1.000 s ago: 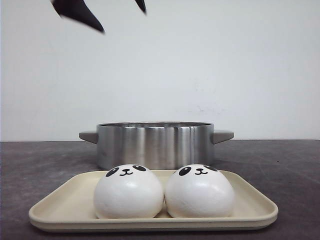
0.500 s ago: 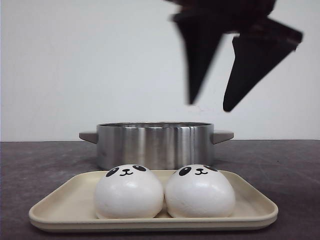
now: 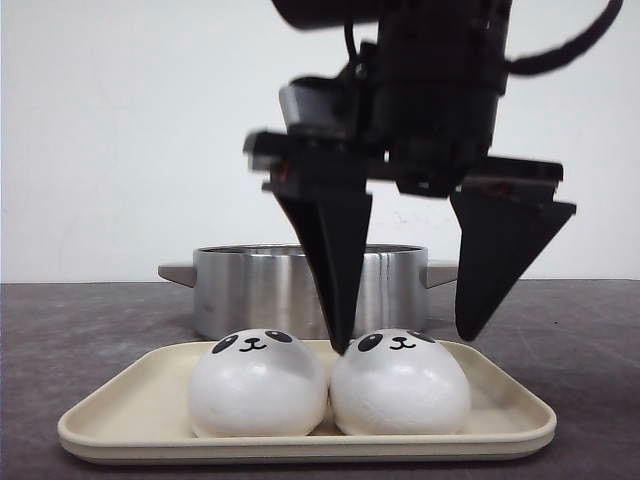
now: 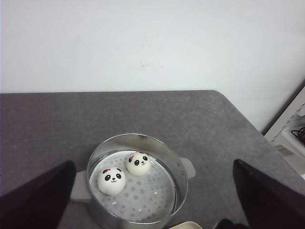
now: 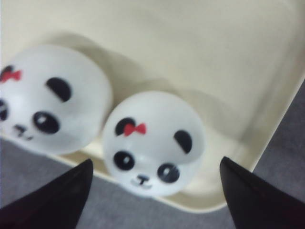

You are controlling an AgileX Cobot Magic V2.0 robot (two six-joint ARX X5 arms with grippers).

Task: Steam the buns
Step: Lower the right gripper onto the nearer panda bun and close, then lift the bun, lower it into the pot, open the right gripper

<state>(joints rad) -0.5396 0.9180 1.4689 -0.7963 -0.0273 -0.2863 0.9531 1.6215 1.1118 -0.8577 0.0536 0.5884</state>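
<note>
Front view showed the right hand [image 3: 408, 340] spread wide and holding nothing, straddling a bun [image 3: 400, 383] just below its fingertips on the tray [image 3: 130, 410]; a second bun [image 3: 257, 384] sat touching it, outside the fingers. The left hand [image 4: 152, 202] also hung wide open and empty, above the pot [image 4: 180, 183] with two more buns [image 4: 111, 181] inside.

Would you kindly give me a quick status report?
Right claw open, straddling right-hand bun on tray. Left claw open, above pot holding two buns. Nothing blocking.
</note>
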